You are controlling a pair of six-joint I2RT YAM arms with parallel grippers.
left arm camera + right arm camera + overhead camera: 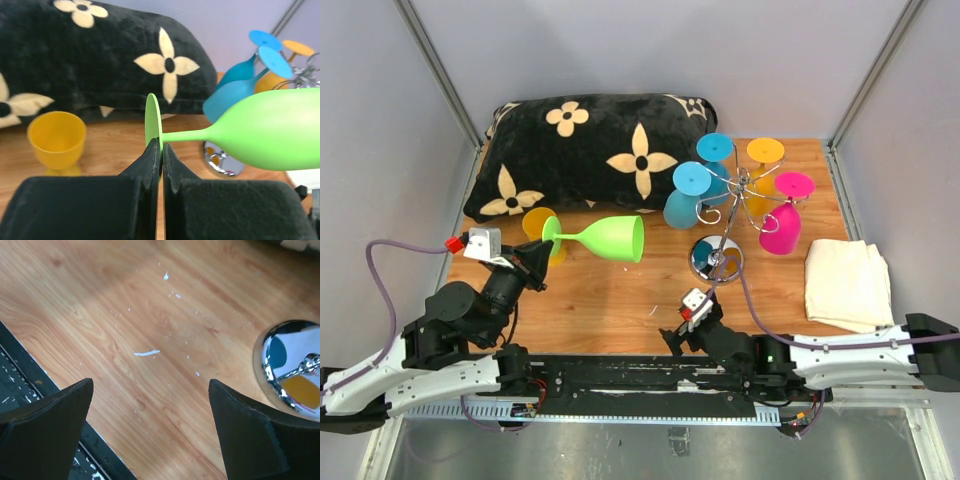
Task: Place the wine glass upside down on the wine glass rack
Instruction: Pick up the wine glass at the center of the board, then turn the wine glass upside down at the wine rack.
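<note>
The wine glass (610,238), smooth lime plastic, is held level over the table's (620,300) middle, its long axis running left to right and its mouth toward the wine glass rack (740,205); the left claw (540,260) is clenched on its thin foot disc; the rack, chrome wire scrolls on a mirrored base, stands toward the far right corner; the right claw (678,335), released and empty, hovers by the near edge, nearer the rack.

Black floral pillow (590,150), yellow cup (56,137) and folded cream cloth (847,283) sit on the table (610,300).
</note>
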